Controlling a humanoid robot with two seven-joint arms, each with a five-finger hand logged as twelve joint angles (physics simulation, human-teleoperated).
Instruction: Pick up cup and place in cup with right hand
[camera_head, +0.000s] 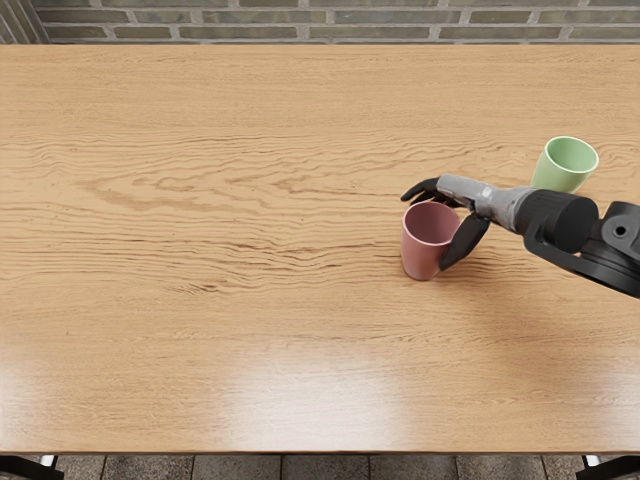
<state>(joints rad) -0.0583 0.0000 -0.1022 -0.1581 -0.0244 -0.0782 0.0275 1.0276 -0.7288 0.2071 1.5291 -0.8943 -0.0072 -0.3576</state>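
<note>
Nearest, a strip of grey tiled floor (325, 467) runs along the bottom of the view, with dark frame parts showing at both lower corners. Above it lies the light brown wooden surface (200, 330), its wavy grain running from side to side and a pale patch of glare on its near part.

Farther in, right of the middle, the tapered dusky-pink cup (419, 255) stands upright on the surface, its mouth facing up. The grey-and-black right hand (466, 194) reaches it from the right. Its fingers (421, 189) are apart and lightly bent, stretching past the far side of the rim, while the black thumb (464, 243) slants down beside the cup's right side. The cup sits in the wide gap between them; whether any part of the hand touches it cannot be told, and no closed grip shows. The black-and-grey right arm (563, 220) comes in from the right edge.

Beyond the wrist, farther right, stands the tapered pale-green cup (557, 176), open at the top, its lower part hidden by the arm. Farthest off, a grey brick wall (330, 17) rises behind the surface.
</note>
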